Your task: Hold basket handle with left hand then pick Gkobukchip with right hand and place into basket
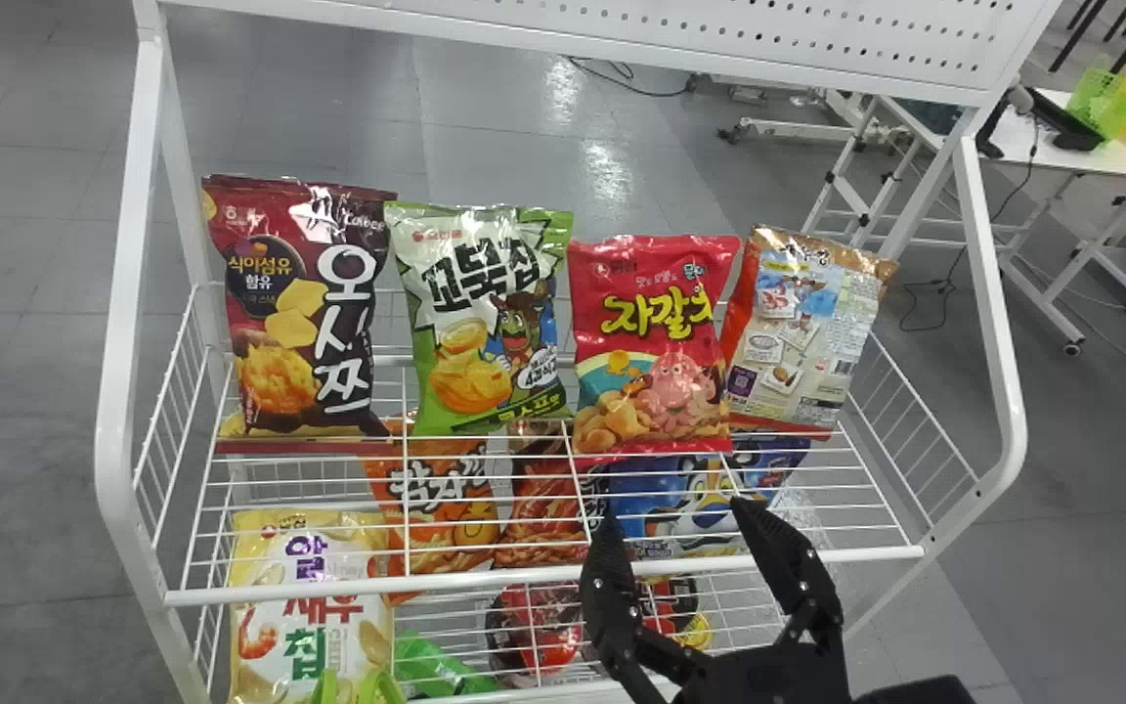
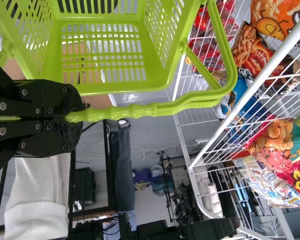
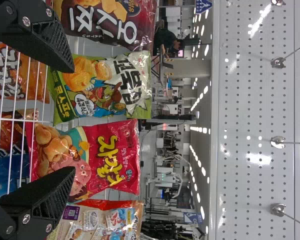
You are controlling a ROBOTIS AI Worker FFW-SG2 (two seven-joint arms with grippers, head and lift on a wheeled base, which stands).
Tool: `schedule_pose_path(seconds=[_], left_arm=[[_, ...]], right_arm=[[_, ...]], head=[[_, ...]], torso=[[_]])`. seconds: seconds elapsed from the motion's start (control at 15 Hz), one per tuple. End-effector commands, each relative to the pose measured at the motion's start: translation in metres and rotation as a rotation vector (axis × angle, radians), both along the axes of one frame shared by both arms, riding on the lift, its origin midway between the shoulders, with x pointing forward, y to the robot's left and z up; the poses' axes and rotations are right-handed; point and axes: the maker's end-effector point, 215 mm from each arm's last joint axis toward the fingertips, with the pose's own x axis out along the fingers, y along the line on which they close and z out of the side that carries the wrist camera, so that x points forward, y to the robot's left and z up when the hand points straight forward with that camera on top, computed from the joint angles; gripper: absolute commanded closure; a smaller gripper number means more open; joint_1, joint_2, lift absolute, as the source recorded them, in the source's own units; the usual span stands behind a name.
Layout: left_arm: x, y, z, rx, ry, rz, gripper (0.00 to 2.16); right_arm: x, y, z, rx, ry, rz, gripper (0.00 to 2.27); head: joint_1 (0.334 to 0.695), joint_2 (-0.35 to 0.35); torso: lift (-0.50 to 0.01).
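Left gripper (image 2: 74, 118): clenched on the green basket's (image 2: 110, 90) handle (image 2: 130, 111), fingers pressed in around the grip part. Basket is near the white rack (image 1: 123, 293).

My right gripper (image 1: 677, 513): released, nothing in it, fingers spread wide. In the head view it's at the front of the rack, below the red bag (image 1: 656, 342) and a bit to the right. From the right wrist camera, the gap lines up with parts of both Gkobukchip (image 1: 485, 323) and the red bag, neither touched.

Gkobukchip, green and white, stands on the upper shelf (image 1: 524, 579), second from left, front outward, not in the basket. Maroon bag (image 1: 299, 313) to its left, red one to its right, then a bag with its back showing (image 1: 798, 332) (four across, quick count).

Below, through the wires: orange bag (image 1: 441, 508), brown-red bag (image 1: 543, 508), blue bag (image 1: 671, 499), plus a pale yellow bag (image 1: 260, 572) at left.
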Motion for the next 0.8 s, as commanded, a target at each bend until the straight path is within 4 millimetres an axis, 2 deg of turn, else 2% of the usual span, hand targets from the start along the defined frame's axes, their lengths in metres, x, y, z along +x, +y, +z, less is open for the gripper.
schedule_pose_path(seconds=[0.0,0.53,0.73], left_arm=[[-0.001,0.0,0.0,-0.001,0.002,-0.001,1.71],[-0.001,0.001,0.001,-0.006,0.003,0.001,1.71],[-0.003,0.0,0.001,-0.009,0.006,-0.002,1.71]], right_arm=[[0.0,0.0,0.0,0.0,0.0,0.0,0.12],[-0.002,0.004,0.0,-0.001,-0.002,0.007,0.12],[0.007,0.01,0.0,-0.015,-0.011,0.016,0.12]], head=[[0.695,-0.273],[0.695,-0.273],[0.695,-0.263]], torso=[[-0.032],[-0.032],[-0.032]])
